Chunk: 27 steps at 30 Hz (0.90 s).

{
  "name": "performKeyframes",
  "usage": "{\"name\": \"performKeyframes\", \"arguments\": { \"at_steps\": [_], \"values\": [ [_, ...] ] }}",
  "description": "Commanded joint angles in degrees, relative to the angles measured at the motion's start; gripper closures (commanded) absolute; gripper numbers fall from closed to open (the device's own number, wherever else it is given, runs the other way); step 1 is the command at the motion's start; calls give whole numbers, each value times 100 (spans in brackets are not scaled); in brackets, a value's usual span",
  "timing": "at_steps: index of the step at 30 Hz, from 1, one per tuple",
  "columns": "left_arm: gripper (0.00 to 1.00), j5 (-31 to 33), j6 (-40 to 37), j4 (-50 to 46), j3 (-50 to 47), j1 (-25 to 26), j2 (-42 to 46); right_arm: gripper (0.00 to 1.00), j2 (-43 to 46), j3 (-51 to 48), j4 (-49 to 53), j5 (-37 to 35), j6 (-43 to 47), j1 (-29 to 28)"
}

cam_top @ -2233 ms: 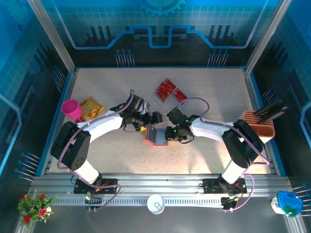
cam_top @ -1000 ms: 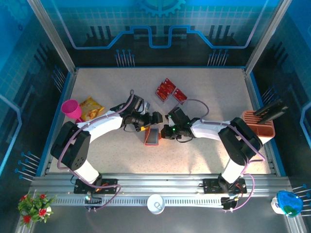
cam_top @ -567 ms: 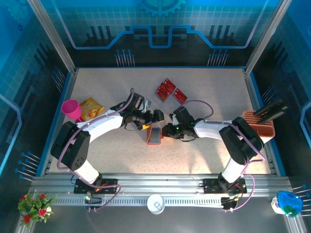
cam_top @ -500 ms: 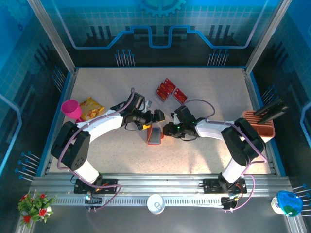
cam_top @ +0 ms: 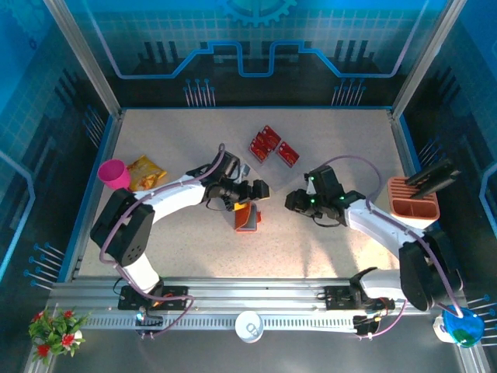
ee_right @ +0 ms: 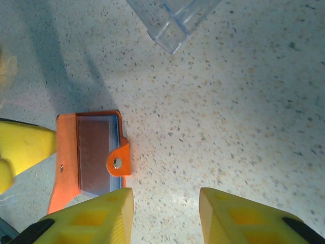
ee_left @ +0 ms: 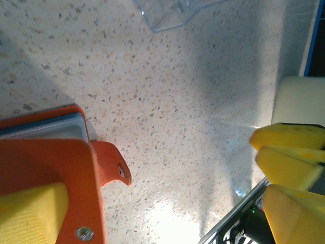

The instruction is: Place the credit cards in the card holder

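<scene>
Propping up the holder point(ee_right: 94, 152) by its soft orange flap with one pad of the left gripper point(cam_top: 250, 199), spread wide, maybe pinching nothing. Hovering with the right gripper point(ee_right: 165, 211) open and empty, holder just ahead-left of it. Next: reach well past for the flat shiny red cards point(cam_top: 265, 143), pinch a thin edge, slide into the grey pocket.

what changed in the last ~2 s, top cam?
The right gripper backed away from the card holder toward its own side; its fingers are open and empty. The card holder went from lying open to folded narrower. The left gripper stayed at it, with one finger touching. The credit cards did not move.
</scene>
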<state>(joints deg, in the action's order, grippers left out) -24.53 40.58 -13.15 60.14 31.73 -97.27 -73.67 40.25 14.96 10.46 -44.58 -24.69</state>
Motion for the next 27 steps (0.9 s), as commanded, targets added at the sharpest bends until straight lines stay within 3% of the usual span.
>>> {"name": "performKeyframes", "arguments": {
  "at_steps": [1,8,15,21,27],
  "values": [
    [1,-84,-112,-62,83,92,-269,60,219,-91,418,-94,22,52],
    [1,19,-302,-388,48,100,-559,60,325,-80,488,17,-12,44],
    [1,92,-353,-756,617,43,-152,60,230,165,508,55,-4,-144],
    [1,-75,-338,-1045,1295,-278,46,60,-114,650,509,-245,-59,-787],
    [1,-157,-243,-1140,1368,-1060,453,61,-869,1469,470,-498,-39,-1678]
  ]
}}
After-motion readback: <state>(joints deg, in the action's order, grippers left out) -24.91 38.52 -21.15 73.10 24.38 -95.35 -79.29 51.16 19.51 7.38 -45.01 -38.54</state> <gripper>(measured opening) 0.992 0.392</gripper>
